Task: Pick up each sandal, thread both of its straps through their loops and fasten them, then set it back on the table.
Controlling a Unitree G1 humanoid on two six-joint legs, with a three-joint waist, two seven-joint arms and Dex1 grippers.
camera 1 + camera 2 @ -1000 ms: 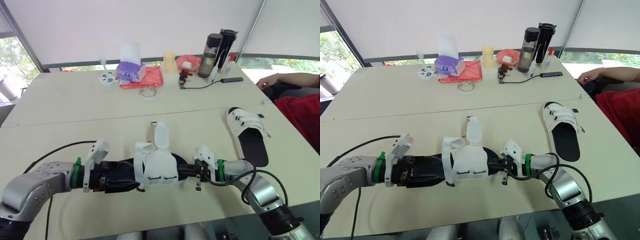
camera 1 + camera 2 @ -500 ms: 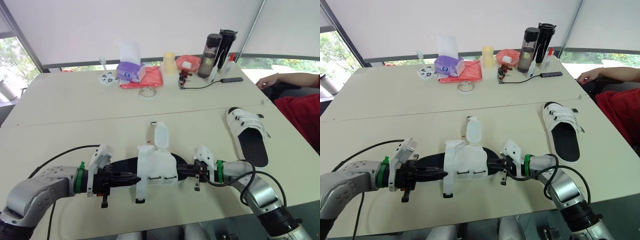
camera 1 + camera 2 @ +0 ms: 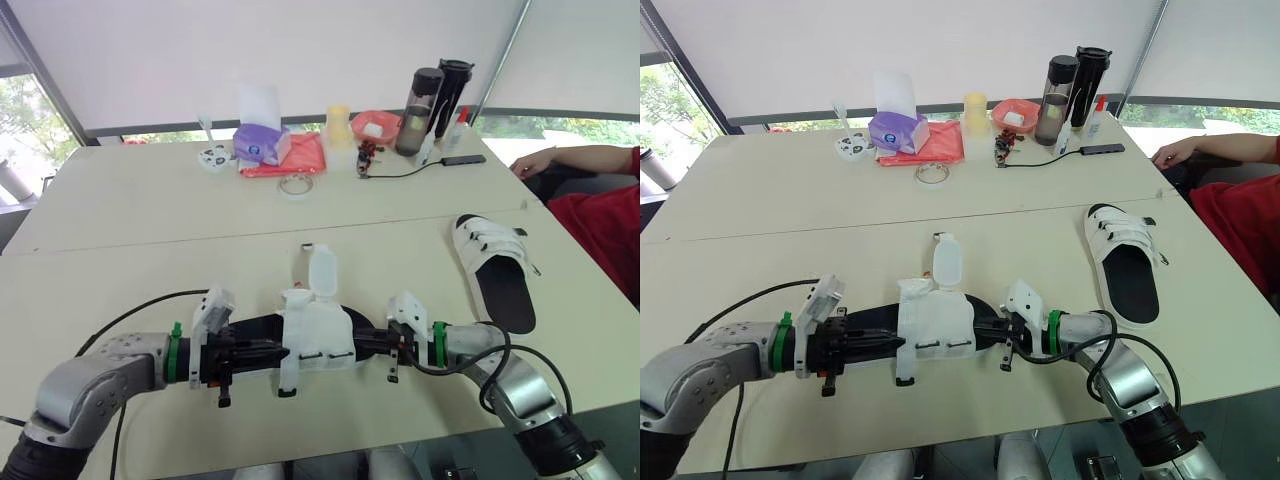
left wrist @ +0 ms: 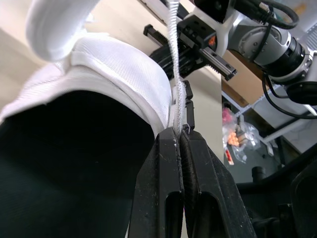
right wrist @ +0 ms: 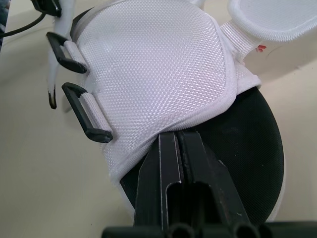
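A white sandal with a black sole [image 3: 318,335] is held just above the table's front between both grippers. My left gripper [image 3: 275,350] is shut, pinching the edge of one white strap [image 4: 173,59] between its fingertips. That strap hangs down over the sandal's near side [image 3: 287,375]. The other strap [image 3: 322,272] stands up at the far side. My right gripper [image 3: 365,341] is shut on the rim of the sandal's white upper [image 5: 158,74], next to two black loops [image 5: 81,114]. A second sandal [image 3: 495,265] lies on the table at the right with its straps across.
At the back of the table stand a tissue box [image 3: 262,140], a red cloth [image 3: 290,155], a yellow cup [image 3: 340,125], two dark bottles [image 3: 430,95], a tape ring [image 3: 296,184] and a cable [image 3: 420,168]. A person's hand [image 3: 545,160] rests at the right edge.
My left gripper let go of the sandal's heel end, shut, drew back, then moved in and pinched the near strap. That strap dropped from curled up to hanging down. The right gripper stayed put.
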